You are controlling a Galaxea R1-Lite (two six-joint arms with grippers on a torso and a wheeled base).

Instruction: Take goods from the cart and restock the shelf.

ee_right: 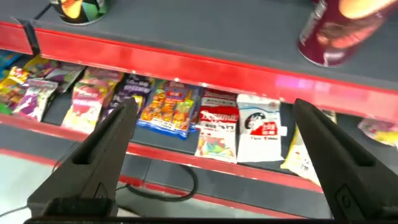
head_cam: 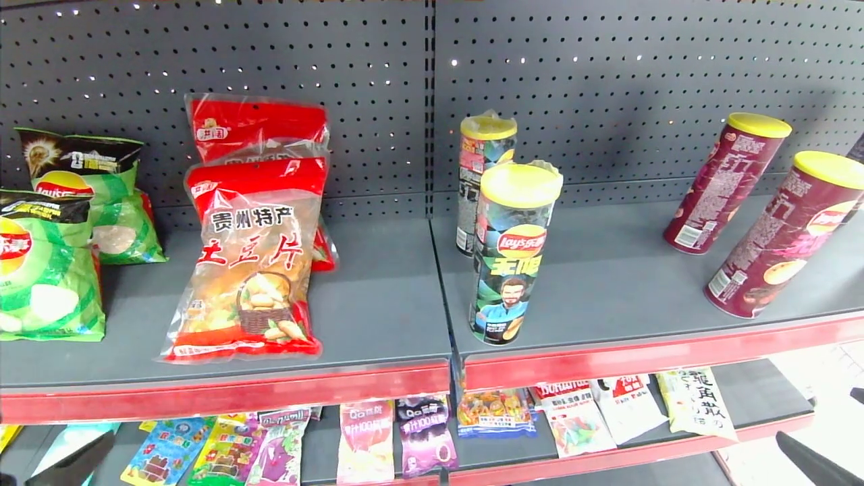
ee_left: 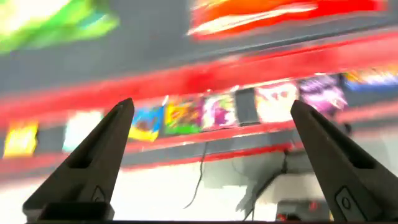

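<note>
The upper shelf (head_cam: 378,304) holds green chip bags (head_cam: 47,270) at the left and two red potato-chip bags (head_cam: 253,263) beside them. Two green cans with yellow lids (head_cam: 509,253) stand near the middle, and two maroon cans (head_cam: 783,246) lean at the right. Both grippers hang low in front of the lower shelf. My left gripper (ee_left: 212,104) is open with nothing between its fingers (head_cam: 74,462). My right gripper (ee_right: 216,104) is also open and empty, below the maroon can (ee_right: 336,31), its fingers (head_cam: 810,462) at the lower right.
The lower shelf (head_cam: 763,398) carries a row of small snack packets (head_cam: 425,432), seen as well past the right gripper as packets (ee_right: 214,127). Red price rails (head_cam: 223,398) edge both shelves. A grey pegboard (head_cam: 607,81) backs the unit. Bare shelf lies between the green and maroon cans.
</note>
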